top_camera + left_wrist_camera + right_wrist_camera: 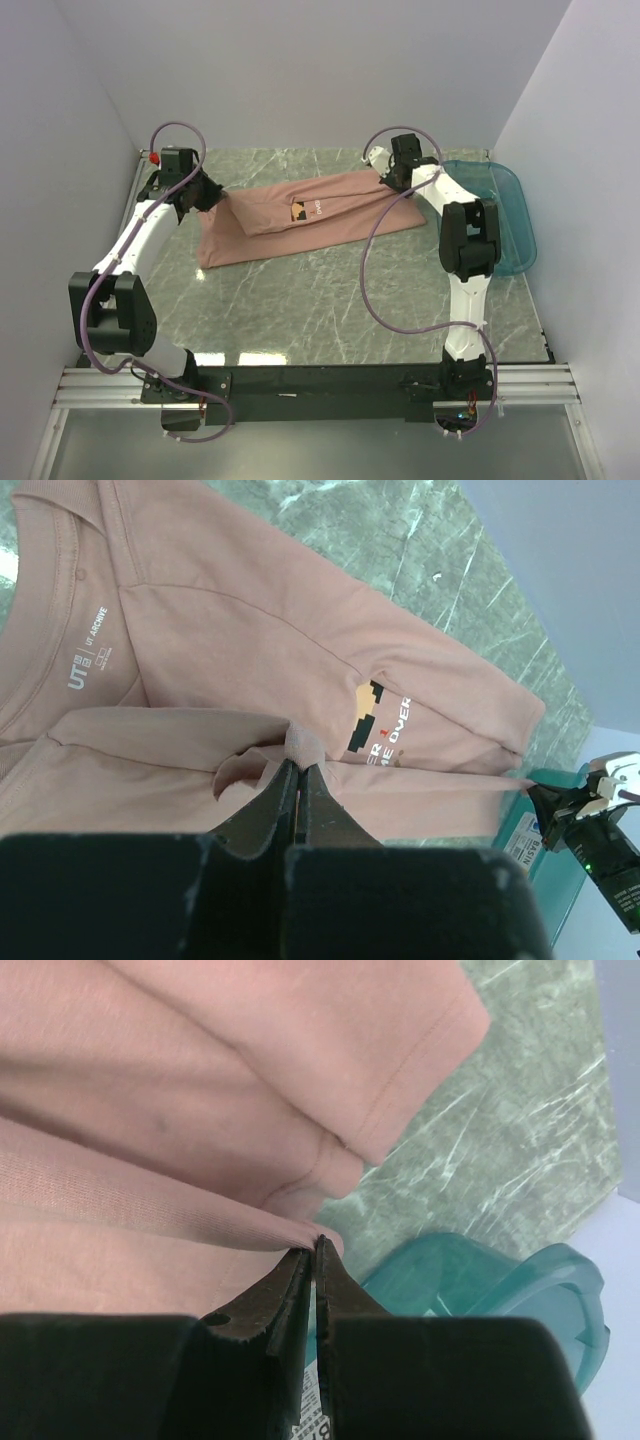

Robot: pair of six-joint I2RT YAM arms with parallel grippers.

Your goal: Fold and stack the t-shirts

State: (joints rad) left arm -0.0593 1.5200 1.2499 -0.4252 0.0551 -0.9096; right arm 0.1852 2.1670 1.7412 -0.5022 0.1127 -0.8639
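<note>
Two claws, the left claw [299, 772] and the right claw [315, 1247], each pinch an edge of the one pink t-shirt [335, 205] on the counter [320, 300], beside one teal tub [515, 225].

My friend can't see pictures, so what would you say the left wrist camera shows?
The left end effector is shut, pinching a fold of a dusty-pink t-shirt spread over a green marble table. A small pixel-figure print with white letters shows on the shirt's chest.
</note>
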